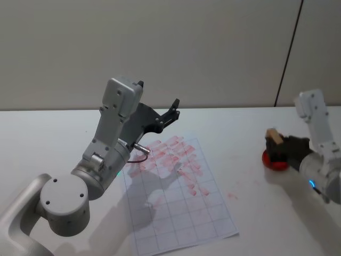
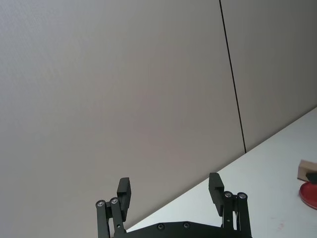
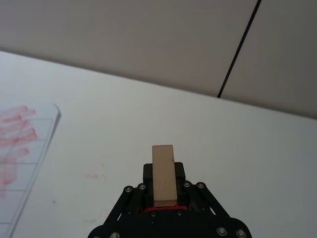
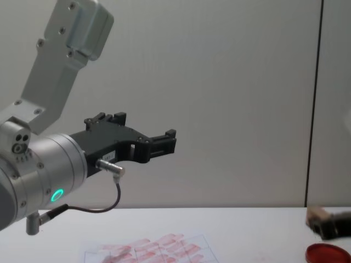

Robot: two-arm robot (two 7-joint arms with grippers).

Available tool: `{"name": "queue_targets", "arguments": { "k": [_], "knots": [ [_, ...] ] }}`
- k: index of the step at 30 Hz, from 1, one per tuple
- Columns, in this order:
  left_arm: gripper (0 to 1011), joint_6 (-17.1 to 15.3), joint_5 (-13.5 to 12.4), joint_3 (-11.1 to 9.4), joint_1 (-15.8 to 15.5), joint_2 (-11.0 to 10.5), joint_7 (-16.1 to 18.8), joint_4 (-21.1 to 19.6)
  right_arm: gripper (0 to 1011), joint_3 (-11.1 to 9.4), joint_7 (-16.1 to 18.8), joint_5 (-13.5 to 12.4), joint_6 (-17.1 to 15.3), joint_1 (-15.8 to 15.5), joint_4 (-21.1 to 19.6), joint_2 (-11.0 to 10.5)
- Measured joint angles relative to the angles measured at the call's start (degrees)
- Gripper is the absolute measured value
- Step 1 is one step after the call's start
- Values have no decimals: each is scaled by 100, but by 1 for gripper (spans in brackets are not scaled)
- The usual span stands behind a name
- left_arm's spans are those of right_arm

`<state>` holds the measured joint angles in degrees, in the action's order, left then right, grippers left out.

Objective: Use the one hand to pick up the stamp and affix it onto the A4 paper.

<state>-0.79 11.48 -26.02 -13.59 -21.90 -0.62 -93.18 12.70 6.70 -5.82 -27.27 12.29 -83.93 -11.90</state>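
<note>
My right gripper [image 1: 277, 147] is shut on the stamp [image 1: 274, 136], a light-tan wooden block, at the table's right side. The block stands upright between the black fingers [image 3: 179, 173], its lower end held clear above the round red ink pad [image 1: 273, 162]. From the side, the stamp [image 4: 315, 213] sits above the pad [image 4: 329, 253]. The A4 paper [image 1: 181, 208], gridded with red-pink marks in its far half, lies at the table's centre, left of the right gripper. My left gripper [image 1: 173, 109] hangs open, high over the paper's far edge.
The raised left arm [image 1: 114, 133], big and silver with a green ring [image 4: 56, 194], stands over the sheet's left side. Faint red smudges [image 1: 232, 195] mark the white table between the paper and the pad. A wall runs behind the table.
</note>
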Motion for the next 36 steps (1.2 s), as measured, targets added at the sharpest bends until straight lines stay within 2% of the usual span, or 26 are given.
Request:
{"name": "queue_targets", "arguments": {
  "k": [7,17,27,36],
  "knots": [
    [1001,0,0,0,0,0,0,0,228,-1,28,8,88,-8,-566,9],
    [1001,0,0,0,0,0,-1,0,227,35,171,-132,41,-13,-993,74],
    [1001,0,0,0,0,0,0,0,227,203,526,-247,-185,-20,-986,218],
    [1001,0,0,0,0,0,-1,0,227,466,895,-159,-396,-27,-740,386]
  ]
}}
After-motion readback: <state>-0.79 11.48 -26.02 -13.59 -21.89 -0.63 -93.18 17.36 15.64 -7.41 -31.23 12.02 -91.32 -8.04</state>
